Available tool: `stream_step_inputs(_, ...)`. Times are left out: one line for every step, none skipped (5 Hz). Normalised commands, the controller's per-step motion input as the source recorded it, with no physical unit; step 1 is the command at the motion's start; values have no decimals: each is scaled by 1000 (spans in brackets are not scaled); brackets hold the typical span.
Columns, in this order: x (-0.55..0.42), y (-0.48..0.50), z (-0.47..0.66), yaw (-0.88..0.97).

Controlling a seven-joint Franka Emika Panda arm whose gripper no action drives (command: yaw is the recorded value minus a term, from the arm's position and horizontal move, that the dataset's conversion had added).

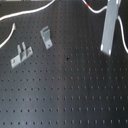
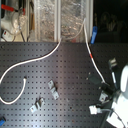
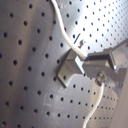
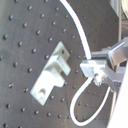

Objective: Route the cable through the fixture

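The white cable [image 2: 30, 64] curves loosely across the black perforated board from the second exterior view's left up to the back; a strand with a red mark [image 2: 92, 56] runs down toward the arm. In both wrist views the cable [image 3: 64, 31] [image 4: 80, 30] passes between the fingertips of my gripper [image 3: 85, 61] [image 4: 94, 67] and loops on below it. The jaws are closed on it. The gripper [image 1: 106, 48] stands at the first exterior view's right, above the board. A metal bracket [image 3: 66, 71] [image 4: 50, 76] lies beside the gripper, apart from the cable.
Two small metal brackets [image 1: 21, 54] [image 1: 46, 36] are bolted at the first exterior view's left; they also show in the second exterior view [image 2: 36, 106] [image 2: 52, 89]. Clear plastic bins [image 2: 60, 20] stand behind the board. The arm's white body [image 2: 120, 95] fills the second exterior view's right.
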Motion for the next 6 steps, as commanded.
stream_step_inputs(-250,-176,3,83)
stream_step_inputs(-226,-250,5,0)
stream_step_inputs(-74,82,0,-131)
stream_step_inputs(-310,62,136,0)
stream_step_inputs(-300,-48,122,189)
stream_step_inputs(7,12,0,0)
